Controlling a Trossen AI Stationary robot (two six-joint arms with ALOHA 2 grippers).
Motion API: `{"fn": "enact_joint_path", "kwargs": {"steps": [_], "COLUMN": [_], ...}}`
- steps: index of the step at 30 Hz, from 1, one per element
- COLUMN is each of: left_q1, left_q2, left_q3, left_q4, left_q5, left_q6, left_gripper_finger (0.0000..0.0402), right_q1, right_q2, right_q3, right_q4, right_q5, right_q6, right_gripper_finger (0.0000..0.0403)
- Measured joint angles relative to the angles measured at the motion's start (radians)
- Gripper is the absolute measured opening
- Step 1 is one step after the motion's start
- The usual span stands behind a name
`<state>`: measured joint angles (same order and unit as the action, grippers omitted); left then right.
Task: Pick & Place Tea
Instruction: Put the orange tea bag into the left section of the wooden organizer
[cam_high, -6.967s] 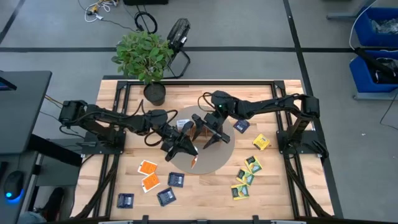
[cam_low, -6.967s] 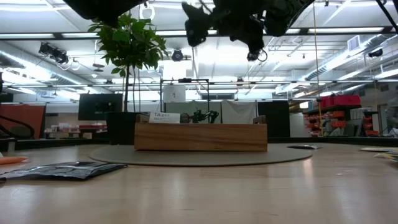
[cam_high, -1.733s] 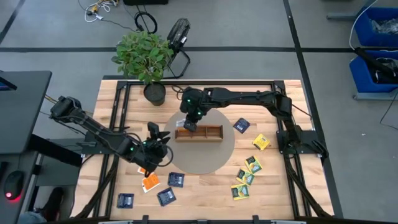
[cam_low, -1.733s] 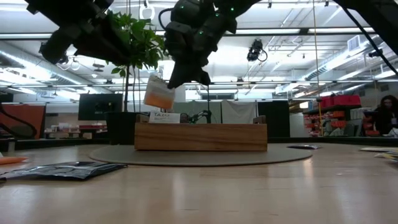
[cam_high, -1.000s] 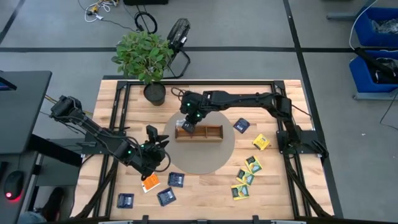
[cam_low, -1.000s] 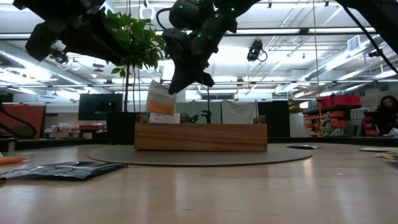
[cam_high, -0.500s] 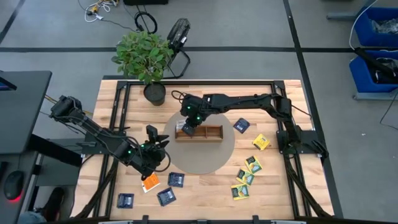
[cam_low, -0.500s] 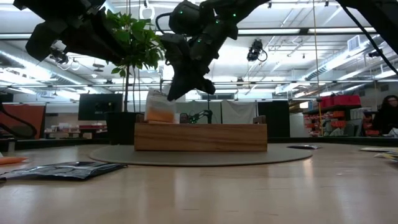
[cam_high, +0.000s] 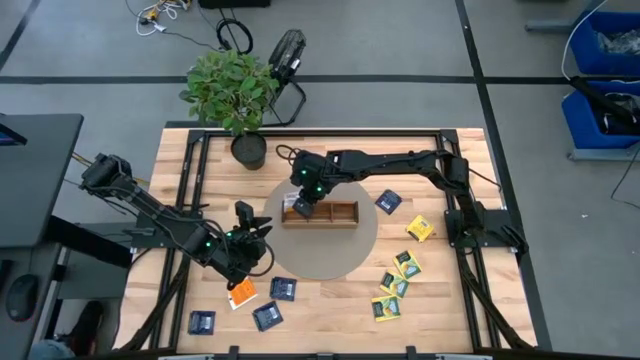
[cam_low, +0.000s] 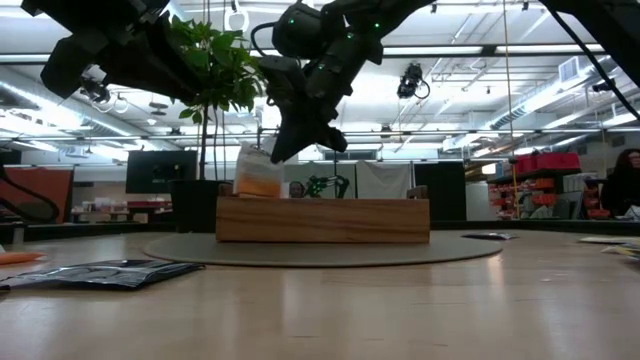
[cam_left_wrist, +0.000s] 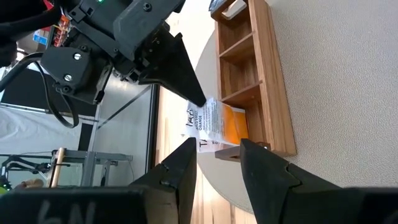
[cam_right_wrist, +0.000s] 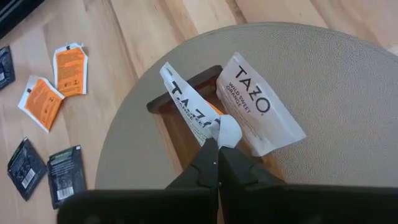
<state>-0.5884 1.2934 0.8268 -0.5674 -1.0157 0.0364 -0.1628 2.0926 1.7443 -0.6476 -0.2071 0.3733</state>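
My right gripper (cam_right_wrist: 216, 152) is shut on an orange-and-white tea packet (cam_right_wrist: 186, 106) over the left end of the long wooden tray (cam_high: 335, 213). The tray stands on a round grey mat (cam_high: 330, 255). A second white-faced packet (cam_right_wrist: 258, 109) leans in that same end compartment. My left gripper (cam_left_wrist: 217, 165) hovers open with nothing between its fingers, near the mat's left edge (cam_high: 258, 228), facing the tray. Loose tea packets lie flat on the table: orange ones (cam_high: 240, 293), dark blue ones (cam_high: 283, 289) and yellow-green ones (cam_high: 395, 285). My right gripper pinches the packet's upper corner (cam_right_wrist: 227, 129) between its two fingertips. The fingers come from above, slanting down. The packet hangs tilted below them (cam_low: 258, 172), and its lower part sits inside the tray's left end compartment, behind the tray's wall.
A potted plant (cam_high: 235, 95) stands at the table's far left. Another dark blue packet (cam_high: 388, 201) and a yellow one (cam_high: 419, 229) lie right of the mat. The tray's middle and right compartments (cam_left_wrist: 239, 37) show bare wood.
My right gripper has shut and come down over the tray's left end. The packet has passed to it from my left gripper; its lower edge now sits behind the tray's wall.
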Motion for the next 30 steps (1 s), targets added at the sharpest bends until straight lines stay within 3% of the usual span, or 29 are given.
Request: {"fn": "enact_joint_path", "kwargs": {"steps": [19, 30], "left_q1": [0.000, 0.000], "left_q2": [0.000, 0.000], "left_q3": [0.000, 0.000], "left_q4": [0.001, 0.002], "left_q5": [0.038, 0.038], "left_q6": [-0.006, -0.007], "left_gripper_finger": [0.0128, 0.0128], "right_q1": [-0.001, 0.002], "right_q2": [0.041, 0.045], "right_q3": [-0.001, 0.000], "right_q4": [0.008, 0.008], "right_q5": [0.007, 0.005], "right_q6": [0.004, -0.027], "right_gripper_finger": [0.0001, 0.0072]}}
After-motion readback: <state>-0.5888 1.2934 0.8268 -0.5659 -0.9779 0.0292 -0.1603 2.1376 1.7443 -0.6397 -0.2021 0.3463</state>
